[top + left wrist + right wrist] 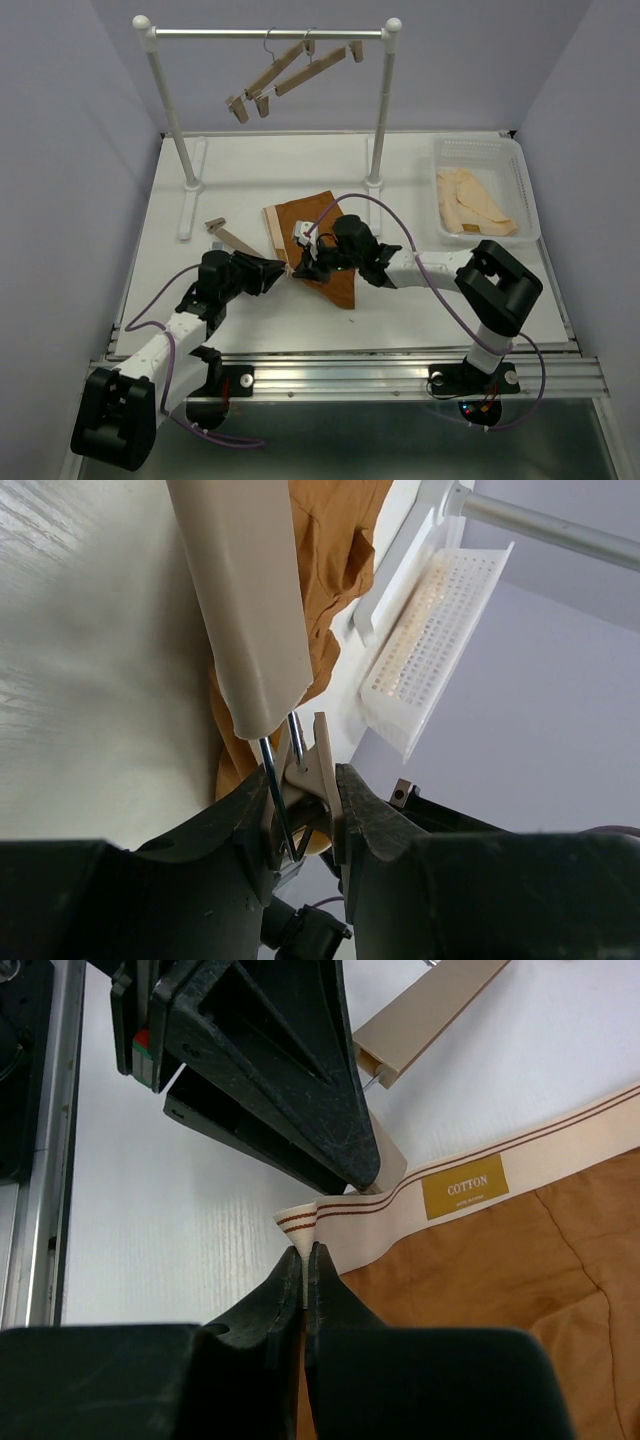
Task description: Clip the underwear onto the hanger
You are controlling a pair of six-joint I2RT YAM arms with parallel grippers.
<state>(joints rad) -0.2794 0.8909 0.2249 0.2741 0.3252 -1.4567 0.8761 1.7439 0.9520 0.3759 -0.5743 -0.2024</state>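
Observation:
The hanger (232, 239), a light-wood bar, lies on the table left of centre. In the left wrist view its bar (245, 600) runs away from the camera. My left gripper (279, 272) is shut on the clip (318, 770) at the bar's near end. The underwear (330, 262) is rust-brown with a cream striped waistband (450, 1205), and it lies beside that clip. My right gripper (305, 1260) is shut on the waistband's corner and holds it right at the left fingers (280, 1070). In the top view it (303, 265) is almost touching the left gripper.
A white rack (270, 33) at the back carries two more wooden hangers (290, 68). A white basket (525, 190) with cream garments (470, 205) stands at the right, and it also shows in the left wrist view (430, 630). The rack's feet (190, 185) stand at the back, one on the left and one just right of centre.

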